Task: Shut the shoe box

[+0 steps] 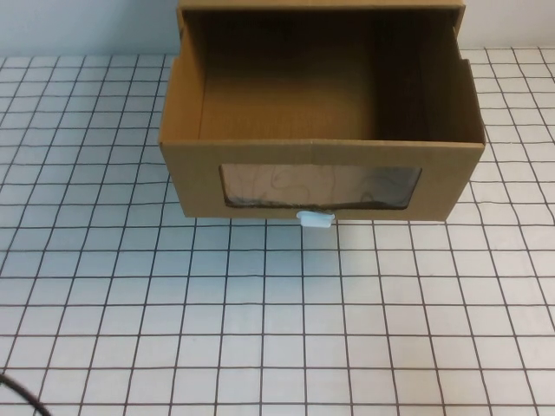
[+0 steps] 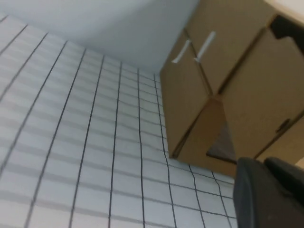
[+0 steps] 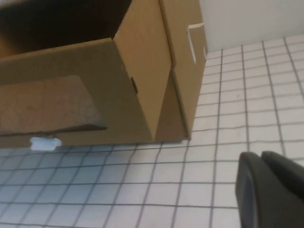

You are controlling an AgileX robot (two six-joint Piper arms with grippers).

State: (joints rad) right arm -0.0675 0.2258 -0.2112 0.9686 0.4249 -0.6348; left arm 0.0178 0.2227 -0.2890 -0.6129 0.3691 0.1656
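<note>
The shoe box (image 1: 321, 173) is a brown cardboard drawer standing pulled out of its sleeve (image 1: 321, 5) toward me, its inside bare. Its front has a clear window (image 1: 321, 186) with a small white pull tab (image 1: 315, 218) just below. Neither gripper appears in the high view. In the left wrist view the left gripper (image 2: 263, 164) hangs shut and empty, off to the side of the box (image 2: 237, 85). The right wrist view has the right gripper (image 3: 261, 156) shut and empty above the grid, apart from the drawer front (image 3: 61, 104) and its tab (image 3: 45, 142).
A white tabletop with a black grid (image 1: 260, 329) stretches in front of the box and to both sides. A dark cable (image 1: 17, 394) crosses the near left corner. A pale wall (image 1: 87, 26) stands behind the box.
</note>
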